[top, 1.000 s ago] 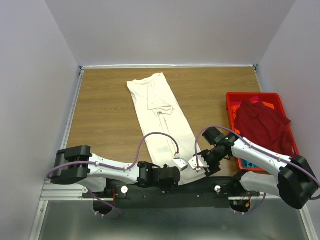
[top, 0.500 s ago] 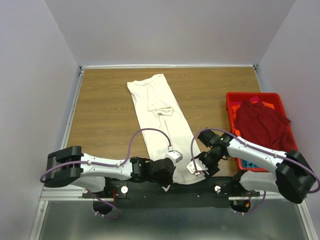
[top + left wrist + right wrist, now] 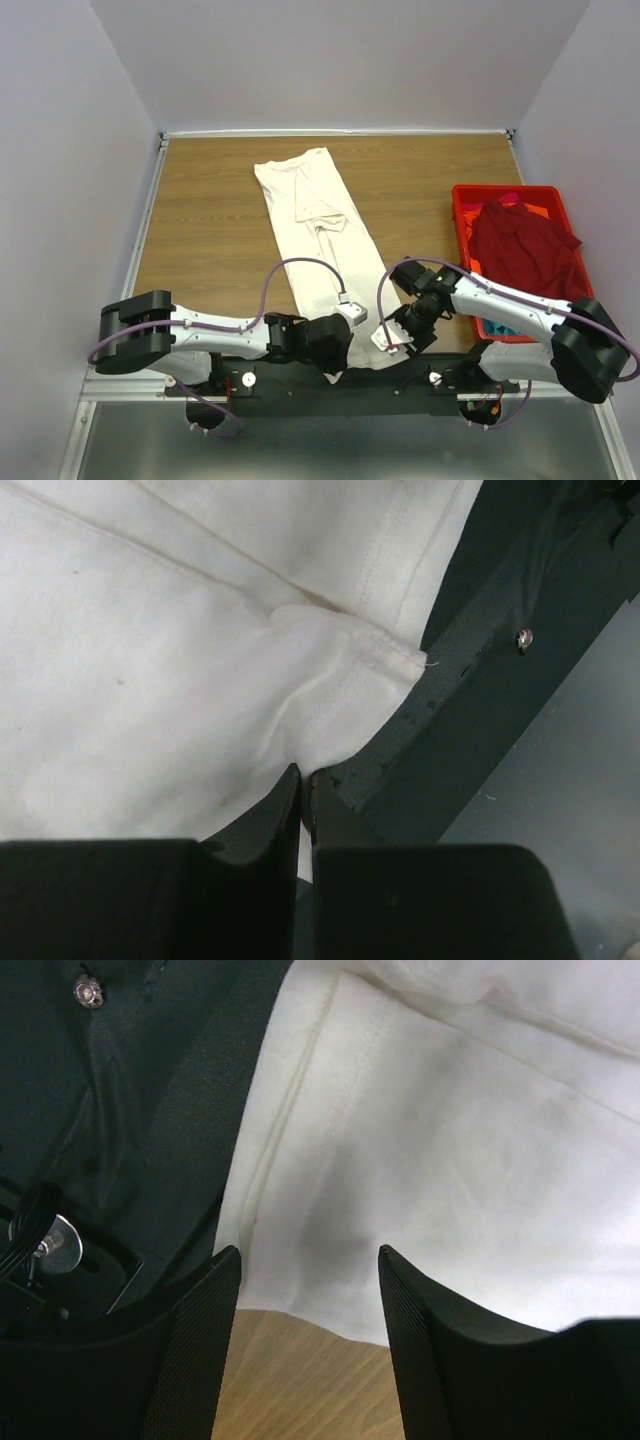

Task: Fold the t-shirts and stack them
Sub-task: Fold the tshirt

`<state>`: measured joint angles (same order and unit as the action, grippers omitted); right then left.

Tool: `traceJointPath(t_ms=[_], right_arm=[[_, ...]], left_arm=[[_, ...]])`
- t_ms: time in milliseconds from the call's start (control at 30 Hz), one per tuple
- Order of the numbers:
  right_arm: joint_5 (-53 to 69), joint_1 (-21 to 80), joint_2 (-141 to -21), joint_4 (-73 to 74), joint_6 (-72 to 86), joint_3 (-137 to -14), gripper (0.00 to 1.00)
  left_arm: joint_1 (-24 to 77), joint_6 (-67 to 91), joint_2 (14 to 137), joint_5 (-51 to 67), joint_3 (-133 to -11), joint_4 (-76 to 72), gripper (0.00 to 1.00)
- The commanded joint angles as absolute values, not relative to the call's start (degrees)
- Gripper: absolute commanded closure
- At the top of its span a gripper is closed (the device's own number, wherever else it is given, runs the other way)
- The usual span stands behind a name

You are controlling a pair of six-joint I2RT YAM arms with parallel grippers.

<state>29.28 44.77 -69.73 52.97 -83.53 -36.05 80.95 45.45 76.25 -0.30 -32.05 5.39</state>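
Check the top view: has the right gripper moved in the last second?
Yes. The right gripper has shifted slightly left, away from the red crate, toward the table's near edge.

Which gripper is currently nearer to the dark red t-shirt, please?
Right. The right gripper hovers open at the near hem of the cream t-shirt, left of the dark red t-shirt; the left gripper pinches that hem farther left.
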Motion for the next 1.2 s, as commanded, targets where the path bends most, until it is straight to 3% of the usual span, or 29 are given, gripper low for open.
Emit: traceJointPath(t_ms=[0, 300, 500, 767, 1000, 1167], right_arm=[[26.5, 46.9, -71.4, 53.6, -84.0, -36.0, 0.37], [20.7, 53.2, -74.6, 48.3, -81.0, -32.4, 0.48], [17.3, 53.6, -73.8, 43.8, -77.6, -30.1, 0.65], [18.4, 53.6, -70.6, 43.2, -70.5, -31.8, 0.97], [20.1, 52.1, -67.8, 42.2, -63.4, -36.2, 0.99], [20.7, 45.1, -67.7, 41.6, -62.3, -41.2, 0.99]], left_arm=[[79.9, 45.4, 75.9, 1.6, -32.9, 4.0, 0.89], [78.5, 45.6, 75.3, 2.1, -32.3, 3.4, 0.89], [78.3, 46.0, 75.2, 2.3, -31.4, 2.5, 0.89], [76.7, 44.7, 74.1, 1.7, -31.7, 2.4, 0.89], [71.5, 42.5, 70.4, 1.5, -32.3, 3.0, 0.89], [65.7, 40.4, 67.1, 2.9, -32.3, 2.7, 0.89]])
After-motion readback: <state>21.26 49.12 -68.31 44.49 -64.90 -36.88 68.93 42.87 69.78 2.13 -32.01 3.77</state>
